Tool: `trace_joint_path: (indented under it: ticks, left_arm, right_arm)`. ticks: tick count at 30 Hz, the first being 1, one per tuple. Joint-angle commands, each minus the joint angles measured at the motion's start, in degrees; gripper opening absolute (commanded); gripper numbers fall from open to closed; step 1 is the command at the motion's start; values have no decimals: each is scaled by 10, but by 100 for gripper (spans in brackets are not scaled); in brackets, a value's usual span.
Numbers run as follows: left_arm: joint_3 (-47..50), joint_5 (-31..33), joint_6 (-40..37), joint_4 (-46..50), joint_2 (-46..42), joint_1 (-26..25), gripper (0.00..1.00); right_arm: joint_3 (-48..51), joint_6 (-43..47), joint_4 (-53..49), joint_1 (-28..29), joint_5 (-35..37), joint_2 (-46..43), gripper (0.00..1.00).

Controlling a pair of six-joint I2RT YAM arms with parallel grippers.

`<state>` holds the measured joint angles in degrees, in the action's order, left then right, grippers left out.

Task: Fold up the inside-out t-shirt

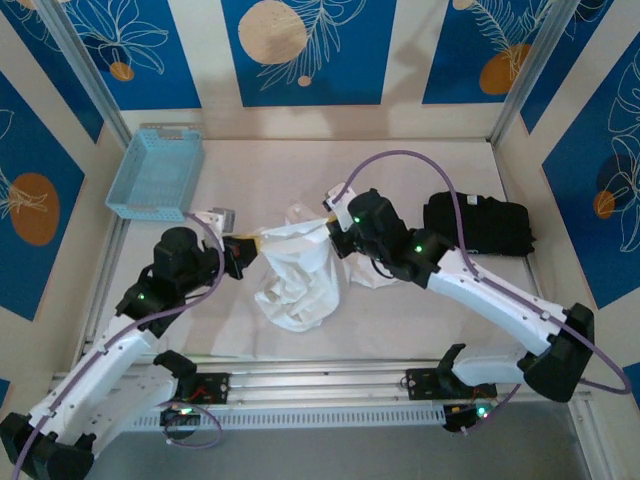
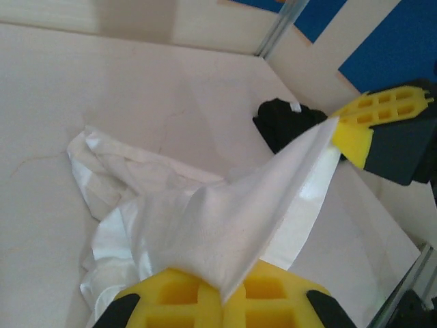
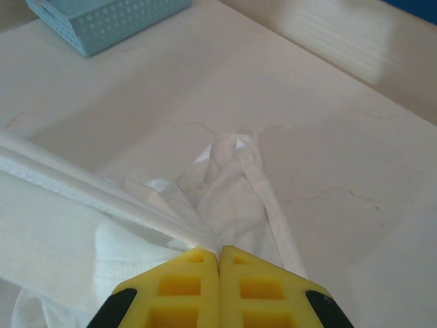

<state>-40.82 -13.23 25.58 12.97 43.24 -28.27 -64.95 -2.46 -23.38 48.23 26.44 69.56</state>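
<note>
Blue panels [image 1: 300, 50] with leaf prints are framing a pale table [image 1: 430, 330], and both arms are reaching in over it. Our landmark is the light blue basket [image 1: 155, 172], sitting at the far left corner. Right of the basket and nearer the arm bases, the inside-out t-shirt [image 1: 300, 275] is lying in a crumpled white heap at mid-table, with its upper edge lifted off the surface.

The left gripper [image 1: 245, 250] is hanging just right of the basket and a little nearer the bases, at the shirt's left edge. Its yellow fingers are pinched shut on a fold of the white cloth. The left wrist view is showing the fabric running out from between them in a taut sheet.

The right gripper [image 1: 335, 225] is sitting farther right of the basket, on the shirt's opposite side, with its jaws clamped together on a hemmed edge. In the right wrist view that seam is running off to the left, and loose folds are trailing down onto the table beyond the fingertips.

Between the two grippers the cloth is stretching as a raised band, while the rest is drooping in wrinkles. Farthest from the basket, across on the right, a black folded garment [image 1: 480, 225] is resting clear of both grippers.
</note>
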Motion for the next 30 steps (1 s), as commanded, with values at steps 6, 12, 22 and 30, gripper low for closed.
trace_joint_path:
  ticks: [6, 12, 22, 30]
  left_arm:
    - [74, -54, 3, -4, 1, -6, 31]
    - [61, -39, -29, 6, 1, -42, 47]
    - [-49, 109, -131, 0, 151, -90, 68]
    - [-95, -78, -50, -54, 256, 1, 67]
  right_arm:
    - [74, -11, 39, -23, -117, -62, 0]
    - [73, -29, 32, -23, -143, -53, 0]
    - [84, -14, 43, -23, -178, -69, 0]
    - [94, -9, 38, -24, -170, -84, 0]
